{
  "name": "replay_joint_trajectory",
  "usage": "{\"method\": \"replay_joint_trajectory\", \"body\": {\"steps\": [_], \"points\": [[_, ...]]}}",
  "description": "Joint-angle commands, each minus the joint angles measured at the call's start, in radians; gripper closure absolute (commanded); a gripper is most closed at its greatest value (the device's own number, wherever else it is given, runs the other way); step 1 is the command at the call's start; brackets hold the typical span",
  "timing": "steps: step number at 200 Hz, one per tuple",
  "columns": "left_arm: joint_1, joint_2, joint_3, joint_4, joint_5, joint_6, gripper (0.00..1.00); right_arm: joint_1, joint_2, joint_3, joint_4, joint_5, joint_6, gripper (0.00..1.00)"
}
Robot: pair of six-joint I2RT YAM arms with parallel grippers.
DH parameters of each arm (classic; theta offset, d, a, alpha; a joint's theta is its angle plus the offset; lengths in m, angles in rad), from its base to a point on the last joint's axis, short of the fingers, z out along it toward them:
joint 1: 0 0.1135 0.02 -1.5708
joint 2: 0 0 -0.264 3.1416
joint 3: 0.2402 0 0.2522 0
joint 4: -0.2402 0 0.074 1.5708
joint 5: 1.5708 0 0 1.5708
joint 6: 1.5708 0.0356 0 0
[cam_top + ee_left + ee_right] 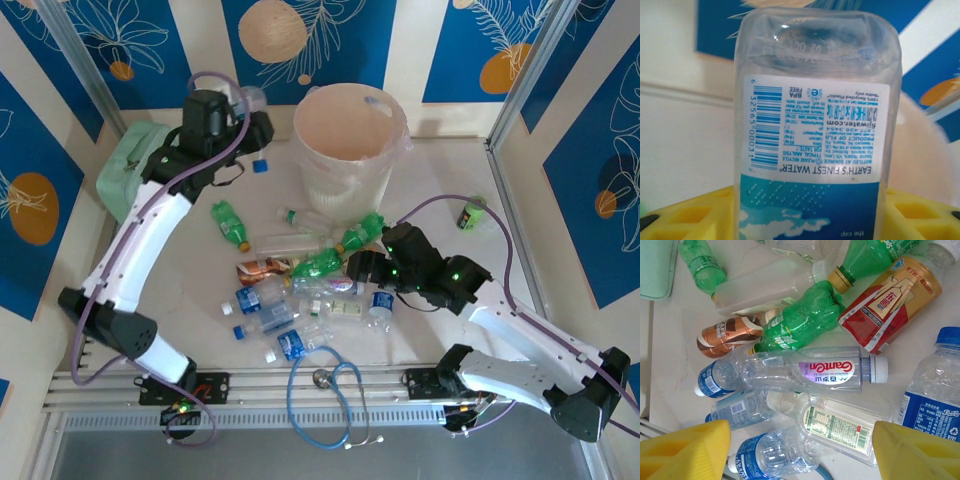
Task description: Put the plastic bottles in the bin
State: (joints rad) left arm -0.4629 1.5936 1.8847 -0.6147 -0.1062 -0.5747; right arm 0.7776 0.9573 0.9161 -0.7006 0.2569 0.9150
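At lower centre of the top view, green, clear and blue-labelled plastic bottles [300, 290] lie heaped; the right gripper [365, 266] hovers above, jaws apart, empty. Upper left, the left gripper [252, 130] clamps a clear blue-labelled water bottle [815, 125] beside the round cream-white plastic bin [340, 185]; release belongs only past the rim.
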Motion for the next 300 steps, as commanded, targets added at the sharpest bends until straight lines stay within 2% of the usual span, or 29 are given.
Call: {"method": "replay_joint_trajectory", "body": {"steps": [1,47,95,163,198,220,268,300], "points": [[-0.051,0.136,0.121,0.020,0.071,-0.021,0.42,0.000,-0.031,-0.011,-0.016,0.011,0.023,0.25],[-0.121,0.305,0.269,0.219,0.157,-0.121,0.41,-0.003,-0.057,-0.034,-0.031,0.022,0.020,0.25],[-0.129,0.416,0.356,0.238,0.187,-0.187,0.39,-0.022,-0.075,-0.046,-0.040,0.019,0.007,0.25],[-0.135,0.410,0.368,0.272,0.233,-0.184,0.05,-0.049,-0.080,-0.056,-0.025,-0.010,0.006,0.25],[-0.135,0.314,0.344,0.211,0.213,-0.103,0.06,-0.048,-0.081,-0.048,-0.027,-0.013,0.015,0.25],[-0.135,0.172,0.192,0.143,0.155,-0.004,0.10,-0.047,-0.088,-0.035,-0.042,-0.001,0.015,0.25],[-0.124,-0.248,-0.404,0.087,-0.055,0.194,0.04,-0.053,-0.107,-0.043,-0.041,0.012,0.018,0.25],[-0.114,-0.320,-0.599,0.023,-0.047,0.331,0.02,-0.057,-0.083,-0.033,-0.017,-0.002,0.022,0.25]]}}
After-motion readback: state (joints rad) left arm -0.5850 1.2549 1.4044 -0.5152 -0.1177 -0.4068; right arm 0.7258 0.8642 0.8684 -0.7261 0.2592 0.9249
